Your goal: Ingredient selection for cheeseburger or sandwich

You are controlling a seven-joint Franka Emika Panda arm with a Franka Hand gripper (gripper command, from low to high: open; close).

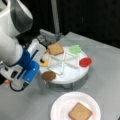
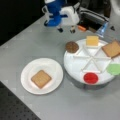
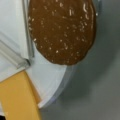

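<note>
A white divided tray (image 1: pixel 72 76) (image 2: pixel 75 66) holds the ingredients in both front views: a tan toast square (image 1: pixel 55 48) (image 2: pixel 111 48), a green leaf piece (image 1: pixel 75 49) (image 2: pixel 114 69), a red disc (image 1: pixel 85 62) (image 2: pixel 90 78), a dark brown patty (image 1: pixel 48 75) (image 2: pixel 72 46) and a yellow cheese square (image 1: pixel 45 62) (image 2: pixel 92 40). A second toast square (image 1: pixel 80 111) (image 2: pixel 41 78) lies alone on a white plate (image 1: pixel 61 105) (image 2: pixel 53 68). My gripper (image 1: pixel 42 59) (image 2: pixel 66 30) hovers open and empty over the tray's edge near patty and cheese. The wrist view shows the patty (image 3: pixel 62 30) and cheese (image 3: pixel 18 97) below, no fingers.
The tray stands raised on short legs over a grey table (image 1: pixel 105 82) (image 2: pixel 30 42). A metal post (image 1: pixel 55 17) rises behind it. Dark clutter with an orange part (image 2: pixel 81 28) sits beyond the tray. A black perforated surface (image 2: pixel 15 107) borders the table.
</note>
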